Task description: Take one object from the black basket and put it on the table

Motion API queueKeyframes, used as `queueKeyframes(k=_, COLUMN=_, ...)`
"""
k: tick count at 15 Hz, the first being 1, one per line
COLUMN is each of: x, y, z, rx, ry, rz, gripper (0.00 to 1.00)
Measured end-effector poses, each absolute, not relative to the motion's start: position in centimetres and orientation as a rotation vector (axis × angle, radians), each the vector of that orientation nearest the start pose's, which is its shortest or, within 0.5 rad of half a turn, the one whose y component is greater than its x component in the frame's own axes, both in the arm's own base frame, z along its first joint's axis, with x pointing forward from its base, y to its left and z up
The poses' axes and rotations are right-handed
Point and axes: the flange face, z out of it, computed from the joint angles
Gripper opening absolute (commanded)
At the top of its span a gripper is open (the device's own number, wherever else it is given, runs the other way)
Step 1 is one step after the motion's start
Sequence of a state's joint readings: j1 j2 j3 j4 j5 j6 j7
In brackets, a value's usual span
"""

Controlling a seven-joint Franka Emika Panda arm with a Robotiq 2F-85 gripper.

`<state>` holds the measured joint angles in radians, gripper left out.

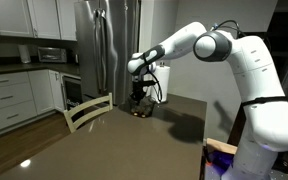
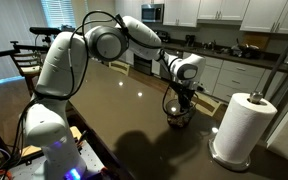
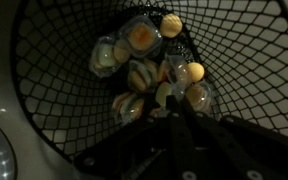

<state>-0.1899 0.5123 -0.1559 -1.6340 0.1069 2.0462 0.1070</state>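
The black basket [image 1: 139, 109] [image 2: 178, 114] stands on the dark glossy table [image 1: 104, 145] [image 2: 104, 115], near its far end. In the wrist view its black mesh wall [image 3: 54, 90] surrounds several small round yellow-and-white wrapped objects [image 3: 139, 40]. My gripper [image 1: 138, 97] [image 2: 180, 100] points straight down into the basket. In the wrist view its dark fingers [image 3: 170, 100] come together at the pile, touching the objects. The fingers look shut. Whether an object is pinched between them is hidden in the dark.
A white paper-towel roll [image 2: 242, 125] stands on the table close to the basket. A pale wooden chair [image 1: 87, 110] is at the table's edge. A steel fridge [image 1: 104, 50] and white kitchen counters [image 1: 14, 95] lie behind.
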Motion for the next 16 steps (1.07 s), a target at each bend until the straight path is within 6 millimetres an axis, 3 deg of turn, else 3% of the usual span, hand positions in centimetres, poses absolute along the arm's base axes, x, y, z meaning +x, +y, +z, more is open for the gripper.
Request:
queueKeyframes(k=8, x=62.4, y=-19.8, z=34.7, rx=-3.058, ry=0.709, rz=0.101, gripper=0.04)
queueKeyframes(k=16, x=60.1, y=-14.1, z=39.9, rx=-3.192, ry=0.531, rz=-0.063, gripper=0.04)
